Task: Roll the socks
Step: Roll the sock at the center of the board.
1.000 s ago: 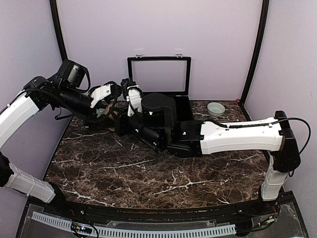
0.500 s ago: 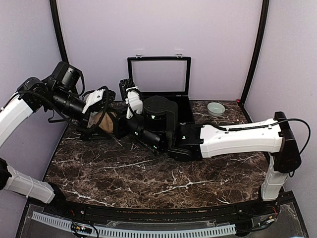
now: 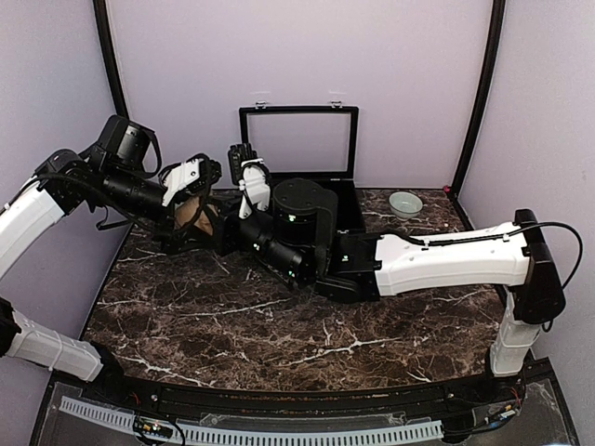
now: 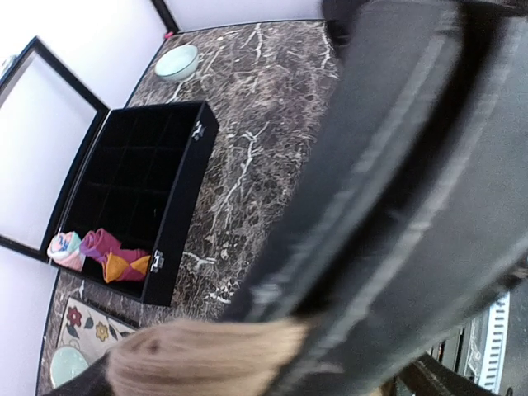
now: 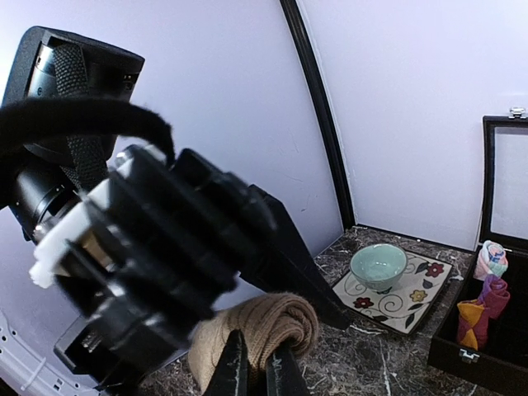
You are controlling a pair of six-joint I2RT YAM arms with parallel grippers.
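opened up over the last second, the left gripper (image 3: 200, 186) is now seen spread wide and released, with nothing held, and the tan-brown sock (image 5: 264, 326) has been left more exposed beside it at the back left of the table (image 3: 279, 325). the right gripper (image 5: 257, 373) is clenched on the lower edge of that sock, which is kept as a loose roll between the two tools; whether it rests on the table cannot be told. the red-maroon sock (image 4: 115, 257) is already tucked in a corner compartment of the black box (image 4: 186, 206), beside a pink and light-blue bundle (image 4: 64, 247). judged from its curl, the roll is nearly formed, and the cuff is best folded over it next. the pinch should be kept firm so that nothing unwinds, and the open jaws should be brought around the outer cuff layer only, not the whole bundle.
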